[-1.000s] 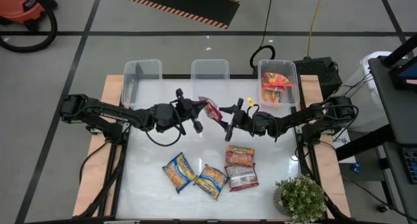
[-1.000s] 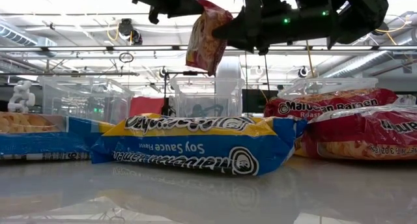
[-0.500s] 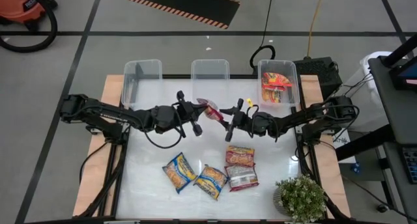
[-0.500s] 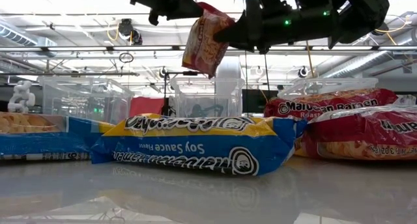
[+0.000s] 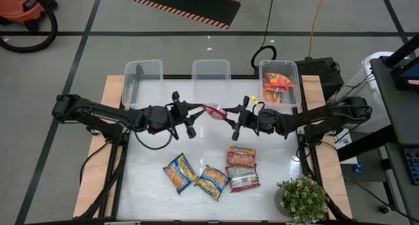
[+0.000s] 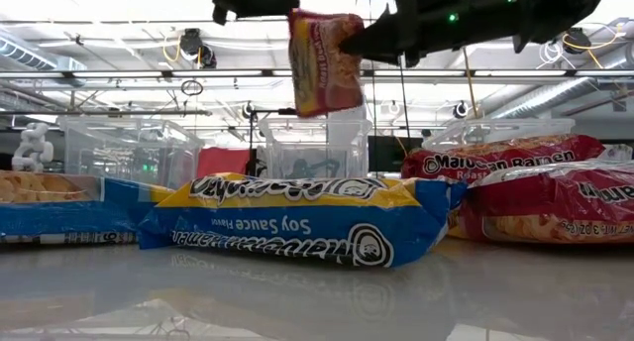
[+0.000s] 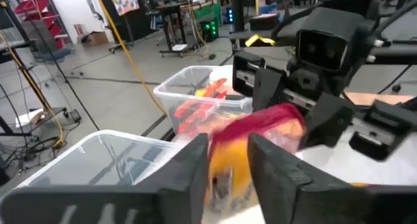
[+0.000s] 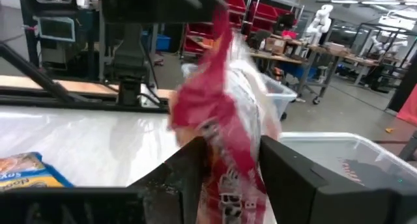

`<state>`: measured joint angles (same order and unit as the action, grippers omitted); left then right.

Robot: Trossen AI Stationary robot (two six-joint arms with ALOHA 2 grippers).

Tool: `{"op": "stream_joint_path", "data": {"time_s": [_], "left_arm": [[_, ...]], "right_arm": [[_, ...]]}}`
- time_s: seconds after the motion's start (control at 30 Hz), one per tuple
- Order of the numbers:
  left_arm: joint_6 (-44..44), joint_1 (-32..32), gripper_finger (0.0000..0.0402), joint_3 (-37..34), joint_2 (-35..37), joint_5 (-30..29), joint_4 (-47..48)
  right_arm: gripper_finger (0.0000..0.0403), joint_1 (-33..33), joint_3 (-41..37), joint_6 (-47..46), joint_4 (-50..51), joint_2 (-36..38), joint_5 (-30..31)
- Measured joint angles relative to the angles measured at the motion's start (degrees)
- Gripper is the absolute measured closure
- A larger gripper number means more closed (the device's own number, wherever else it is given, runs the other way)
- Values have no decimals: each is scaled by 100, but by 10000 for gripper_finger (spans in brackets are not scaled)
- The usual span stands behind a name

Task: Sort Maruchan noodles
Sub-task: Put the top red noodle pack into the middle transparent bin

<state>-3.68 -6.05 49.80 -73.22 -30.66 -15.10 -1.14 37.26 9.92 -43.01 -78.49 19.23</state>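
Observation:
An orange-red noodle packet (image 5: 211,110) hangs in the air between my two grippers, above the table's middle and in front of the centre bin (image 5: 211,74). My left gripper (image 5: 198,112) comes at it from the left and my right gripper (image 5: 226,114) from the right; both are part open, the left one opening. In the low view the packet (image 6: 322,63) hangs nearly upright. Two blue-and-yellow packets (image 5: 180,173) (image 5: 211,182), an orange-red one (image 5: 241,155) and a maroon one (image 5: 243,180) lie flat on the table's near half. My left gripper is opening its two fingers (image 7: 195,165) at the packet, coming level from the table's left; the part beside them is the packet's upper left corner (image 6: 296,20). The packet is lifted clear. My right gripper, part open, has the packet's upper right edge (image 6: 355,42) between its two fingers (image 8: 189,172), level from the table's right. The packet hangs below the fingers, clear of the table.
Three clear bins stand along the far edge: the left bin (image 5: 142,78) and the centre bin show nothing inside, while the right bin (image 5: 280,82) holds orange-red packets. A potted plant (image 5: 301,199) sits at the near right corner. Bare table lies between the grippers and the packets.
Both grippers stayed at about the same height with the packet between them. The packet, slanted a second ago, has swung to hang nearly upright and sits about as high above the table as before.

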Motion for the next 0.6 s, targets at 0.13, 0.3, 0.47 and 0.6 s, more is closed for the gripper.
{"op": "stream_joint_path", "data": {"time_s": [0.13, 0.3, 0.47, 0.6], "left_arm": [[-5, -71, 253, -2, 98, -7, 66], [10, -84, 239, -2, 106, -18, 231], [421, -85, 238, -2, 82, -23, 1022], [495, -109, 238, -2, 86, 138, 1453]], "right_arm": [[267, 31, 0, 7, 258, 235, -1], [275, 37, 3, -6, 458, 332, -14], [291, 36, 7, -469, 1183, 316, -580], [288, 30, 8, -881, 1953, 319, -602]]}}
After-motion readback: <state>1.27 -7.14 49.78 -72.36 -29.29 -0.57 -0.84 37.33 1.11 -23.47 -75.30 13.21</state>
